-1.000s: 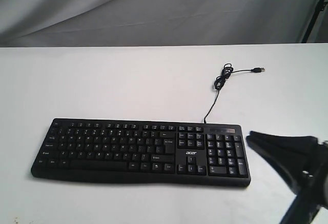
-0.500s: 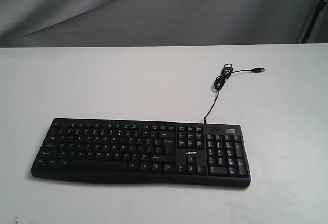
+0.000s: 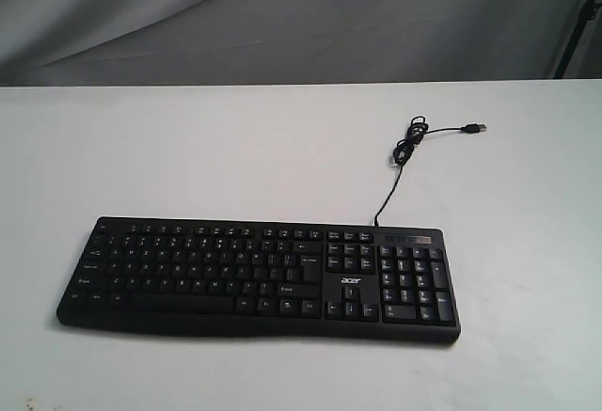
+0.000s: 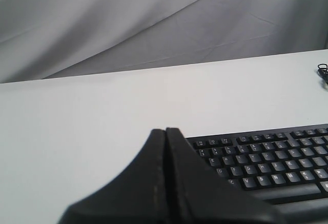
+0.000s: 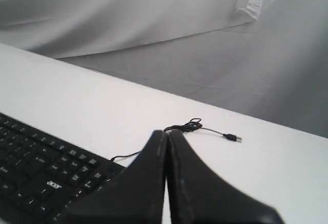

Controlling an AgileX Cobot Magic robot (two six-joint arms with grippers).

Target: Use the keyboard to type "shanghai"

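"Showing no gap, the jaws of the left gripper [image 4: 165, 133] and right gripper [image 5: 167, 133] are pressed shut, empty, clear of the keyboard [image 3: 254, 275]."

"No key is touched. With the keyboard laid flat on the white desk [image 3: 235, 148], a closed tip must be lowered onto one letter alone, it is judged."

The keyboard [image 3: 254, 275] carries a small white "acer" logo [image 3: 350, 281]; key legends [image 3: 188, 266] are unreadable.
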